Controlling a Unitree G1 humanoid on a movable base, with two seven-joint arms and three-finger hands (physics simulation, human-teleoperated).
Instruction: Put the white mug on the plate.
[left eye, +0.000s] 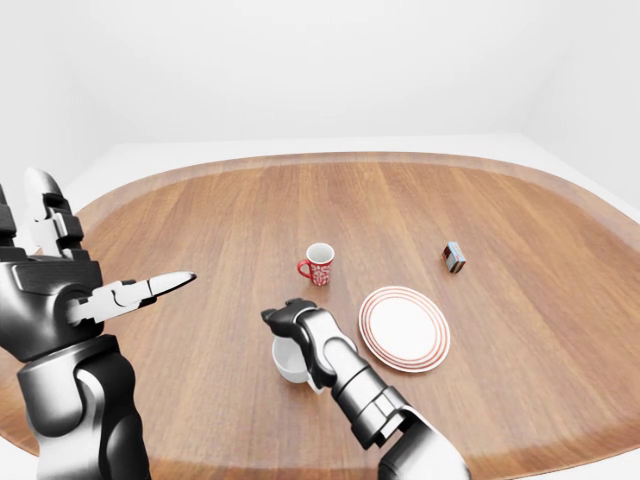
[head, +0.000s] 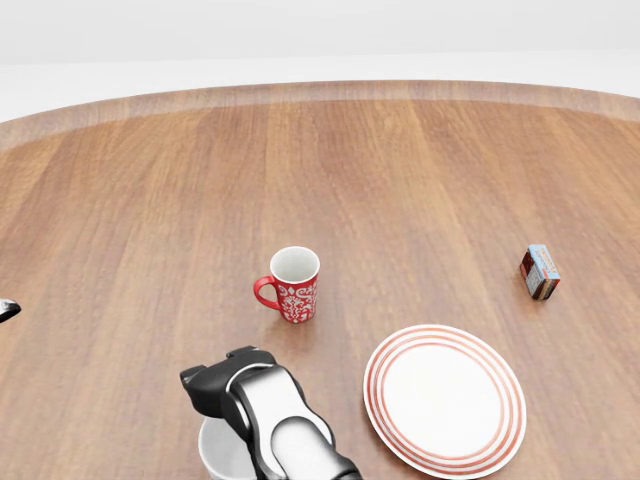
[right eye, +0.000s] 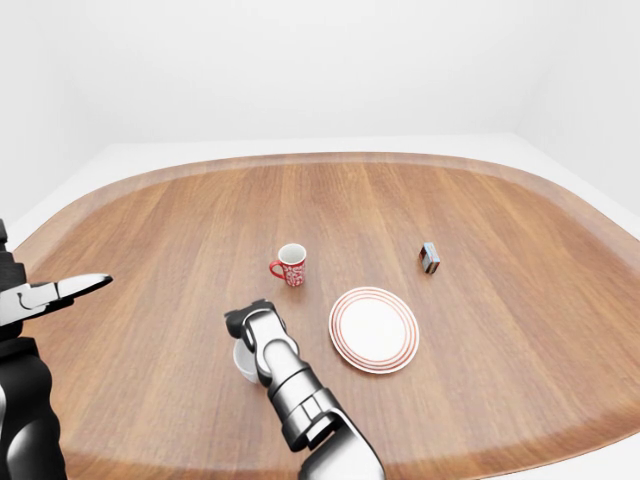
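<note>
The white mug (left eye: 285, 366) stands on the wooden table, low and left of centre in the left-eye view, mostly hidden under my right hand (left eye: 290, 320). The hand's fingers reach out over the mug and look open, not closed on it. The mug's edge also shows at the bottom of the head view (head: 218, 456). The white plate with red rings (left eye: 404, 328) lies flat just to the right of the mug, empty. My left hand (left eye: 105, 245) is raised at the left edge, fingers spread open and empty, well clear of both.
A red patterned mug (left eye: 319, 265) stands upright just above the white mug and the plate. A small box (left eye: 453, 257) sits further right. The oval wooden table (left eye: 200, 220) has a raised rim, with white floor beyond it.
</note>
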